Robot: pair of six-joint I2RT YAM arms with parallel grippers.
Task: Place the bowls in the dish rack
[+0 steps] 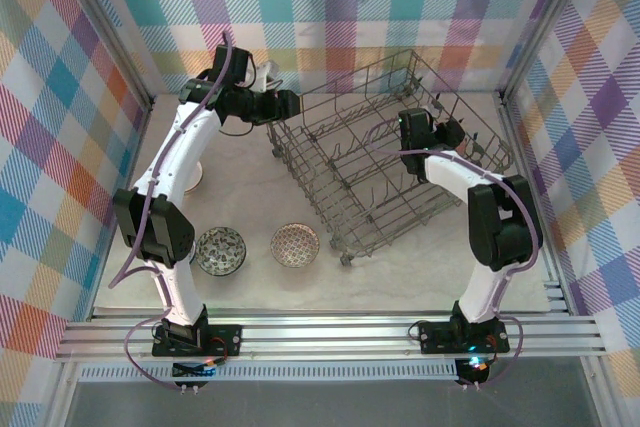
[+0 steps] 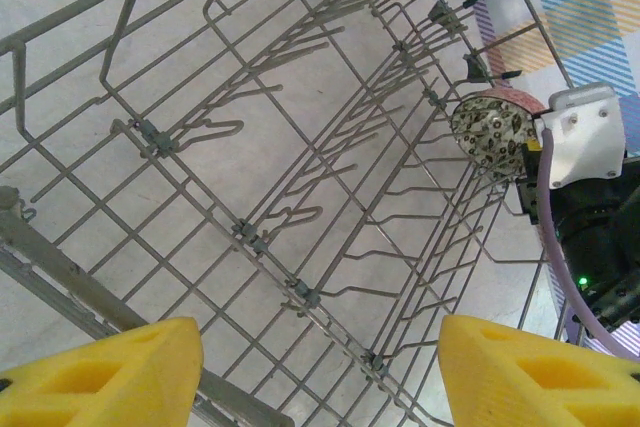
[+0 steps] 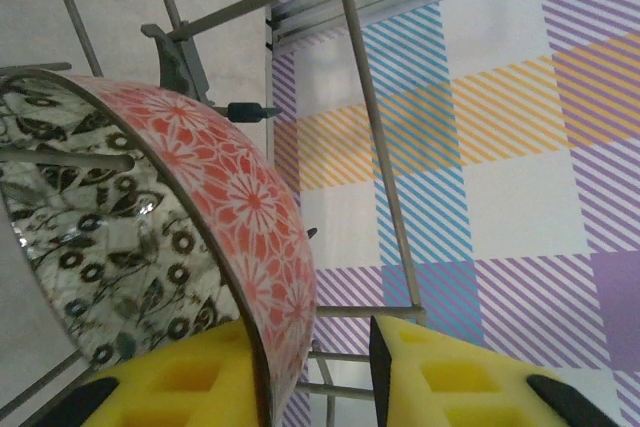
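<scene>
The dish rack [image 1: 372, 197] of grey wire stands right of centre. A bowl [image 3: 230, 207], red floral outside and dark floral inside, stands on edge among the tines by the rack's right wall. The left wrist view looks across the rack at the same bowl [image 2: 492, 133]. My right gripper [image 3: 315, 347] is open astride its rim: one pad lies against the inside, the other stands apart from the outer wall. My left gripper [image 2: 320, 367] hangs open and empty over the rack's left rim [image 2: 60, 257]. Two patterned bowls [image 1: 220, 250] [image 1: 295, 244] sit on the table.
A pale bowl [image 1: 194, 181] shows partly behind the left arm. Plaid walls close in the table on three sides. The rack's tall right wall [image 3: 355, 37] is close by my right gripper.
</scene>
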